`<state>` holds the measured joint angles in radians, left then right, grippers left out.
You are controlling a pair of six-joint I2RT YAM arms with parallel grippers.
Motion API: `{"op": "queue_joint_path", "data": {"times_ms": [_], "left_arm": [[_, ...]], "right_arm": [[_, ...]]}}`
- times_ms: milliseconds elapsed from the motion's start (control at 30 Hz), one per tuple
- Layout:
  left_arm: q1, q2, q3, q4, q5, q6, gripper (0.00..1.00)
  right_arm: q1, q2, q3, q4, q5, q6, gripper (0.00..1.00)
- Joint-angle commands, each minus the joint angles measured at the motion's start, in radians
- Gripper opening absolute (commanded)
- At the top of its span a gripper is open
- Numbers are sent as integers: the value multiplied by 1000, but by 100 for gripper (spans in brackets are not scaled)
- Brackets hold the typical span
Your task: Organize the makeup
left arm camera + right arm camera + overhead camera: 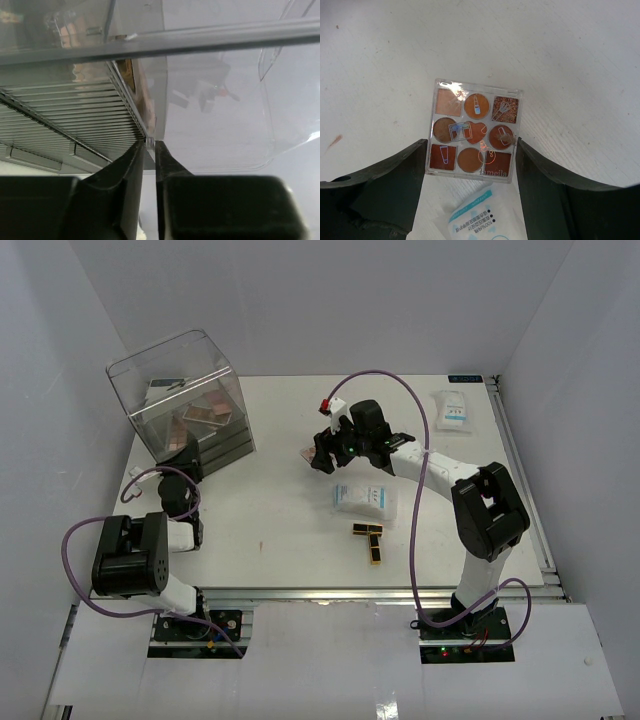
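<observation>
Right wrist: square palette (472,132) inside right gripper (471,150)

Overhead camera sees the whole table (280,540); wrist cameras look closely past own fingers (120,190).
</observation>
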<state>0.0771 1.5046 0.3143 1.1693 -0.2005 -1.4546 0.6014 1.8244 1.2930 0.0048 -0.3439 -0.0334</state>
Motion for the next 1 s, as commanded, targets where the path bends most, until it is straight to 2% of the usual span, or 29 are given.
{"op": "queue_joint_path", "data": {"times_ms": [0, 67, 333, 633, 967], "left_arm": [[12, 11, 24, 20, 6, -11, 20], [12, 5, 15, 28, 7, -12, 14], [13, -79, -22, 44, 35, 6, 0], [13, -278, -7, -75, 85, 42, 0], [13, -358, -17, -120, 106, 38, 0]], "right_arm": [[-3, -5, -9, 47, -19, 5, 8], [-3, -5, -11, 47, -21, 4, 8], [-3, 1, -11, 46, -62, -5, 8], [9, 8, 1, 43, -83, -21, 8], [20, 8, 6, 36, -79, -27, 8]]}}
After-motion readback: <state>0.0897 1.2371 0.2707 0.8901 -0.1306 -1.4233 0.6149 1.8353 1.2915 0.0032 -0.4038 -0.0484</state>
